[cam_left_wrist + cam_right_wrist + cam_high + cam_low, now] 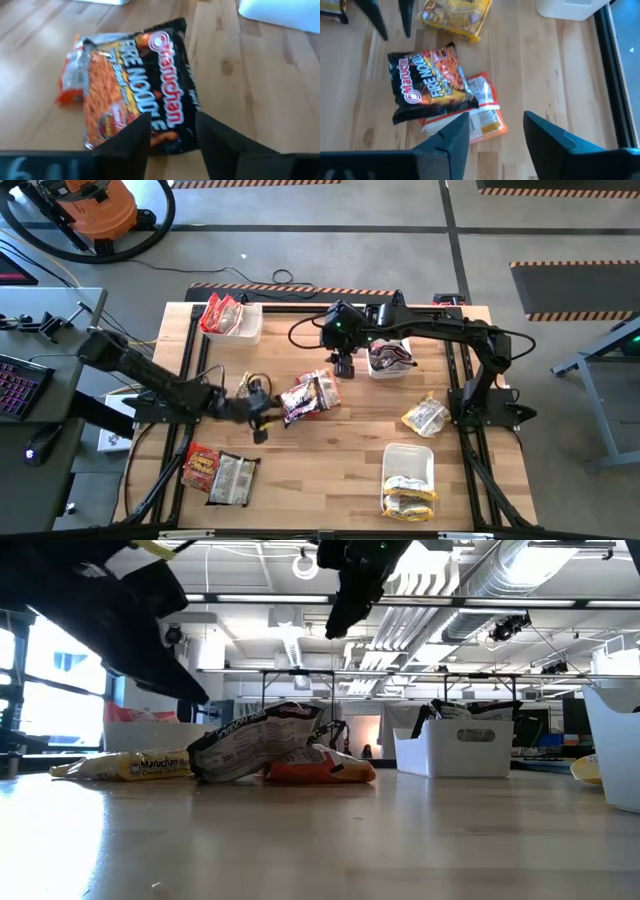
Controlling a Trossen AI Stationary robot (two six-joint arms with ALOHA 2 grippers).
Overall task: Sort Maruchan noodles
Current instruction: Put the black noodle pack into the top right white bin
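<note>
**Both grippers closing in on the middle pile**

The left gripper [172,137] is hovering with fingers spread and empty, right at the near edge of the black Maruchan Fire Noodle packet [150,85], which is lying on top of an orange packet [70,82]. The right gripper [492,132] is hanging above the same pair, also spread and empty. Looks like a pick is starting; the next move probably needs a drop onto the top packet only. A yellow packet close beside the pile, bins well apart.

Dark Maruchan noodles packet [432,85] lies atop an orange packet [482,107], mid-table.
</note>
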